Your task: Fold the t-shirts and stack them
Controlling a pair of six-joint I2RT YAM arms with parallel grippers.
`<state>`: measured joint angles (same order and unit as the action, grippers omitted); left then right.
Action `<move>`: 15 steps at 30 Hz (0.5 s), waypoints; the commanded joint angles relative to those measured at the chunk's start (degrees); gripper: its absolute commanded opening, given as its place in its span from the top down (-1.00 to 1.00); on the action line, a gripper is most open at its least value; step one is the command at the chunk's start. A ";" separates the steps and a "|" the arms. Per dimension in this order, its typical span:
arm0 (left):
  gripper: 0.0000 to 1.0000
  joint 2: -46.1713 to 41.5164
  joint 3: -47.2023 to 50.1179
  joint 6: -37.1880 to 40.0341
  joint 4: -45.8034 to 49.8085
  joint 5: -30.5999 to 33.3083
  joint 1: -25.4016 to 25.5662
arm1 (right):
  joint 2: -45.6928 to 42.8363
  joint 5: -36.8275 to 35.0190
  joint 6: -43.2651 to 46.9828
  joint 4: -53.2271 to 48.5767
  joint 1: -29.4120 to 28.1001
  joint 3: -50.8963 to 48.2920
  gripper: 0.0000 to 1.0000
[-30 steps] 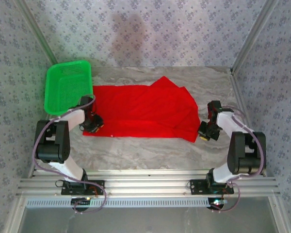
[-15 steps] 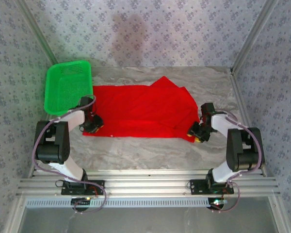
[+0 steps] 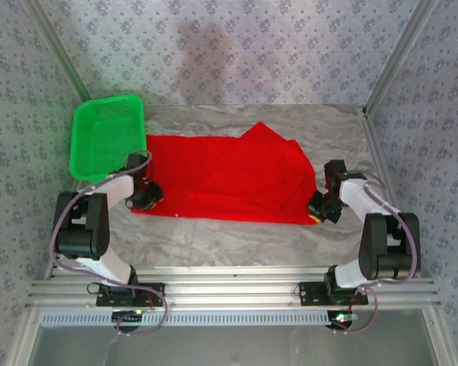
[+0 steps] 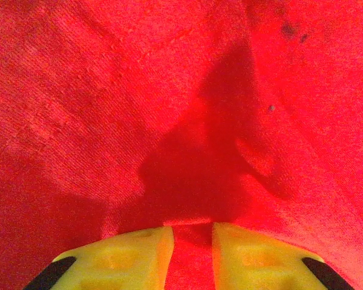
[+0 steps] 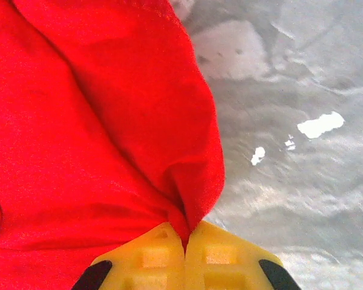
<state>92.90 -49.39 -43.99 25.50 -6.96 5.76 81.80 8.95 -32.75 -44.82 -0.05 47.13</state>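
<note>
A bright red t-shirt lies spread across the middle of the table, its plain side up and a flap folded over at the back right. At its near left corner my left gripper is low on the cloth. In the left wrist view the yellow fingers stand a little apart with nothing pinched between them. My right gripper is at the shirt's near right corner. Its yellow fingers are pressed together on a puckered corner of the t-shirt.
A green mesh basket stands at the back left, close to the left arm. Bare grey marbled table runs along the front of the shirt and to its right. Patterned walls close in the back and both sides.
The right gripper moved in to the shirt's near right corner, opened and then closed on it. The left gripper has stayed where it was.
</note>
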 commanded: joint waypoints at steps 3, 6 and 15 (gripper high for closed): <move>0.47 -0.52 5.32 -0.97 7.88 2.65 2.77 | -3.08 -6.90 0.87 -7.74 2.54 -3.99 0.99; 0.47 -2.95 8.12 -2.92 8.26 2.07 4.22 | -4.23 -7.83 0.67 -7.77 4.24 -5.36 0.95; 0.31 -13.89 11.55 -7.46 12.85 0.12 6.55 | -6.63 -10.40 -0.56 -6.43 6.87 -4.64 0.35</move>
<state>81.25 -39.62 -49.36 30.24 -8.08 12.12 76.82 1.98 -32.53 -50.15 6.28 41.67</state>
